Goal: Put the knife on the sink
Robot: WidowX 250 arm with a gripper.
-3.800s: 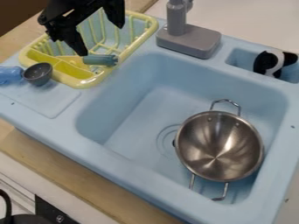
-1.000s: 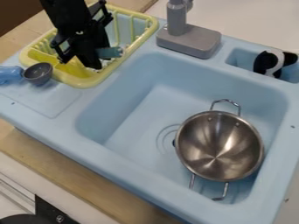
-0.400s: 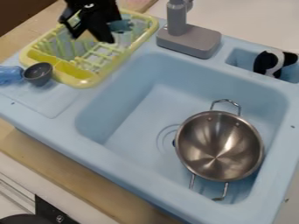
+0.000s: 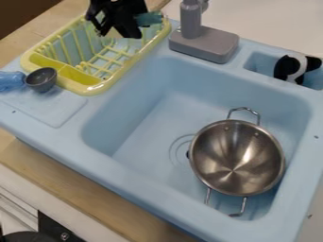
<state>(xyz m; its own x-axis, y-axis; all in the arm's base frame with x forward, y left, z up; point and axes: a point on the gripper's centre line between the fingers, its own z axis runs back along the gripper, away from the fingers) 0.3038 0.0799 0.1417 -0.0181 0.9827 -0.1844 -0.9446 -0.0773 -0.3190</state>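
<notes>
At the top left my black gripper (image 4: 121, 34) hangs above the back part of the yellow dish rack, shut on the knife. The knife's teal handle (image 4: 149, 19) sticks out to the right of the gripper, and a yellowish part of it shows between the fingers; the rest is hidden. Below and to the right lies the light blue sink (image 4: 148, 125), its basin holding a steel pot at the right.
The yellow dish rack (image 4: 96, 90) stands at the sink's upper left, a grey cup (image 4: 41, 80) beside it. A grey faucet (image 4: 203, 43) rises behind the basin. The steel pot (image 4: 236, 158) has wire handles. A panda toy (image 4: 294, 68) sits in the right recess.
The gripper went down to the rack, closed on the knife, and lifted it out. It has since moved up and to the right with the knife.
</notes>
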